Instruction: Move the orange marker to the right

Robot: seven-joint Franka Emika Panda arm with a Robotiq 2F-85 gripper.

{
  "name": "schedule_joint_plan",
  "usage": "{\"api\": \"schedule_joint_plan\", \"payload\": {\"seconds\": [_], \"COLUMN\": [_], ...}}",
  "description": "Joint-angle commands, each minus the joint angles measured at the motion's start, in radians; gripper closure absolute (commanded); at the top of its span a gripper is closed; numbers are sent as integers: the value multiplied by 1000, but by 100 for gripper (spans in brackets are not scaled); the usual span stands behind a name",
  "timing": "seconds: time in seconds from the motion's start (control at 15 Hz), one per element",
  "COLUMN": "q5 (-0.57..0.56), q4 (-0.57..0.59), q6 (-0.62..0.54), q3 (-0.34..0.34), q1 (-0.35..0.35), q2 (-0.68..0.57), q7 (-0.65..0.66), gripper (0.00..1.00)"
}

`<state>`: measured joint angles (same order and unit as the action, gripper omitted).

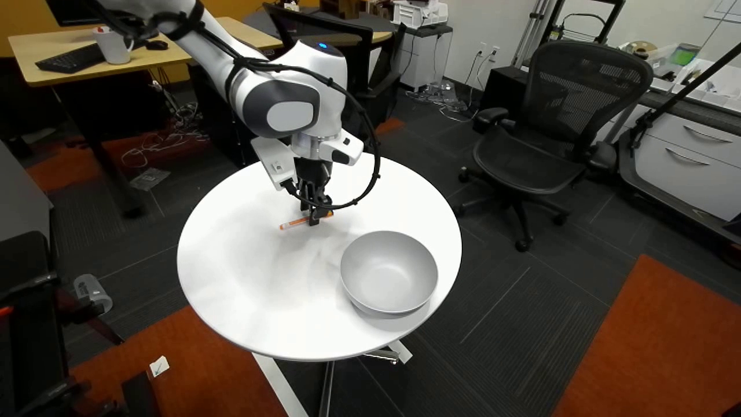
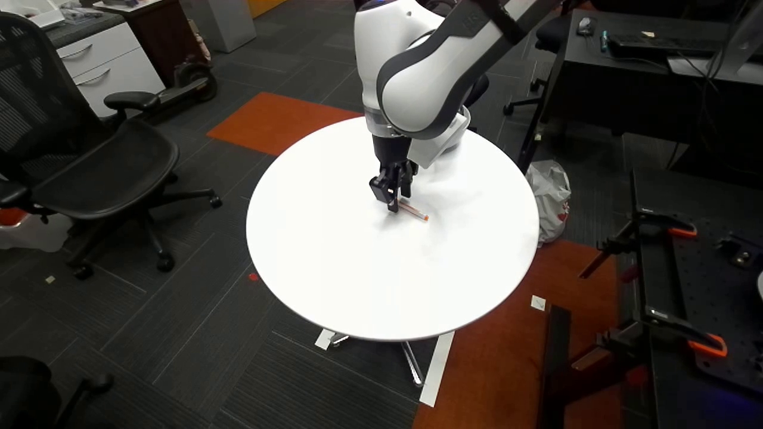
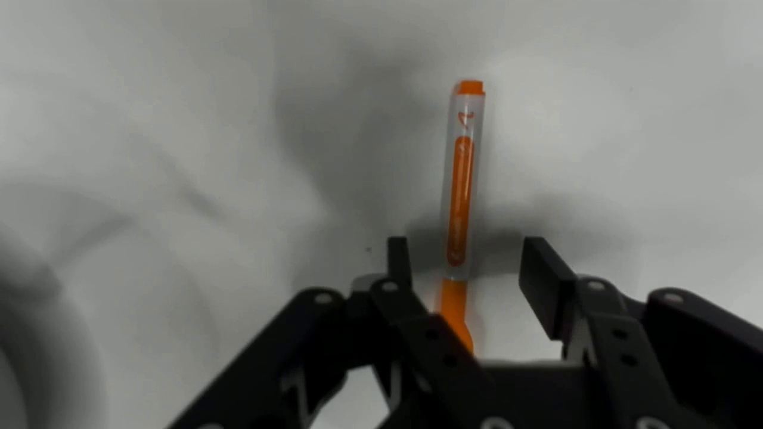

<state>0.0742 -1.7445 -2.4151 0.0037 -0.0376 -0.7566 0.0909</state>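
Observation:
The orange marker (image 3: pixel 460 202) lies flat on the white round table (image 1: pixel 243 278), its orange cap toward the gripper in the wrist view. It also shows in both exterior views (image 1: pixel 294 223) (image 2: pixel 415 211). My gripper (image 3: pixel 468 256) is open, with its fingers on either side of the marker near the cap end. There is a gap between the marker and each finger. In the exterior views the gripper (image 1: pixel 320 215) (image 2: pixel 399 199) is low over the marker, close to the table. The left finger hides part of the cap in the wrist view.
A grey bowl (image 1: pixel 389 275) stands near the table's edge; the arm partly hides it in an exterior view (image 2: pixel 458 141). A blurred grey curve shows at the lower left of the wrist view. A black cable (image 1: pixel 370 127) loops beside the wrist. Office chairs (image 1: pixel 538 116) stand around the table.

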Motion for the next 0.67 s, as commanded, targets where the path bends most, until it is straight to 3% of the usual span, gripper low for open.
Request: {"api": "schedule_joint_plan", "payload": {"seconds": [0.0, 0.2, 0.6], "q5": [23, 22, 12], "q4": [27, 27, -33], "q6": [38, 40, 28], "q3": [-3, -4, -14], "q1": [-1, -2, 13], "q2": [-6, -6, 68], "q7": [16, 17, 36], "gripper": [80, 99, 97]}}
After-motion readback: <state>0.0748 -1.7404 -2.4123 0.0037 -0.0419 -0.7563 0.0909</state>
